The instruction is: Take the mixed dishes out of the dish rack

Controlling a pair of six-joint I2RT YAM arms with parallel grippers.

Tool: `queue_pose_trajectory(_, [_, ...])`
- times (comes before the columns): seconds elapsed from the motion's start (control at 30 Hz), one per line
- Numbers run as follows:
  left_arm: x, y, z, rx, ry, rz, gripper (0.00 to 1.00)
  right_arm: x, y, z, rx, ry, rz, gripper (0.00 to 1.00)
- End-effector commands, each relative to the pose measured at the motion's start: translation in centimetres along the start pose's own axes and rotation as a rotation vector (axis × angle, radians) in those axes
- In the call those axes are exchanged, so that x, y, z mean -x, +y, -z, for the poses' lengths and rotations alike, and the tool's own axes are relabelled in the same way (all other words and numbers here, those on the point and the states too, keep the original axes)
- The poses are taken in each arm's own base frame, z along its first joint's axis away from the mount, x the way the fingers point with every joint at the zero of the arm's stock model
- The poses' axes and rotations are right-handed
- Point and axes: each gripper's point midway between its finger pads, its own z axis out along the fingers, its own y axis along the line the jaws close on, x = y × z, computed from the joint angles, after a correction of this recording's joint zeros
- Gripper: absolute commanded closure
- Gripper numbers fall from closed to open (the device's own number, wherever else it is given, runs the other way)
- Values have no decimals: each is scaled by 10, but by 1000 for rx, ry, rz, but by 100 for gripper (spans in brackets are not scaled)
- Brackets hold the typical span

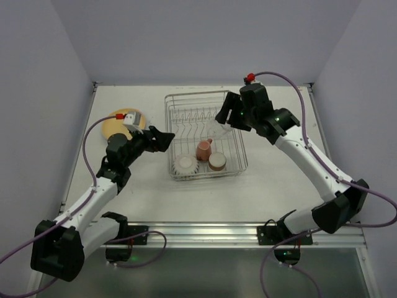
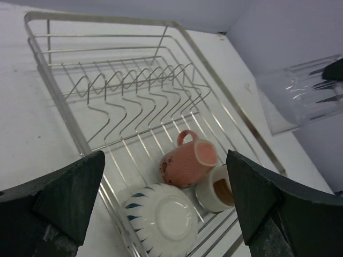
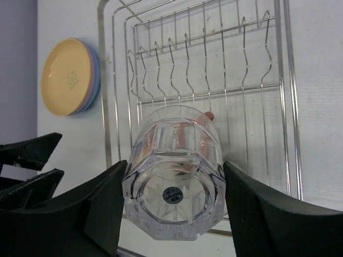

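- Right gripper (image 3: pixel 172 214) clamps the clear, faceted glass (image 3: pixel 174 155) above the silver wire rack (image 2: pixel 58 85).
- Left gripper (image 2: pixel 165 182) gapes wide, empty, beside the rack's rim.

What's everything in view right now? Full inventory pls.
dish rack: 1, silver wire, centre of the table
pink mug: 1, pink, in the rack's near end
brown-and-cream cup: 1, brown and cream, in the rack beside the mug
ribbed bowl: 1, white, upside down in the rack's near left corner
clear glass: 1, transparent, held above the rack
plates: 1 stack, yellow-orange on top, blue and purple edges under it, on the table left of the rack
table: 1, white
left claw: 1, black, open, at the rack's left rim
right claw: 1, black, closed on the glass
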Motion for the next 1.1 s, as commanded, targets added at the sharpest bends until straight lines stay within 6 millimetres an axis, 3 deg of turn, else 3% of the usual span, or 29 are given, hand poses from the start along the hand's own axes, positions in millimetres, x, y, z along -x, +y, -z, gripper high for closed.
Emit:
queue_pose_trajectory(0.0, [33,-54,15,-196,-13,85,0,5,23,21,188,-31,5,82])
queue_pose_trajectory(0.03, [38,-65,21,-230,-15,132,0,14,27,34,227,-82,-1,82])
queue_pose_trajectory(0.1, [41,-84,30,-321,-10,167,0,3,27,40,281,-64,1,94])
queue_pose_trajectory(0.2, [42,-106,45,-444,-2,263,0,0,31,61,370,-104,7,100])
queue_pose_trajectory(0.33, [28,-121,52,-536,104,430,0,2,38,89,479,-177,19,100])
queue_pose_trajectory(0.47, [26,-130,59,-579,128,497,0,2,42,112,546,-209,28,100])
queue_pose_trajectory(0.7, [27,-158,60,-687,160,562,0,-7,62,128,711,-197,56,100])
queue_pose_trajectory(0.9, [28,-183,56,-751,174,546,1,-14,65,123,738,-176,89,100])
queue_pose_trajectory(1.07, [35,-189,55,-767,146,533,4,-19,68,121,763,-150,101,100])
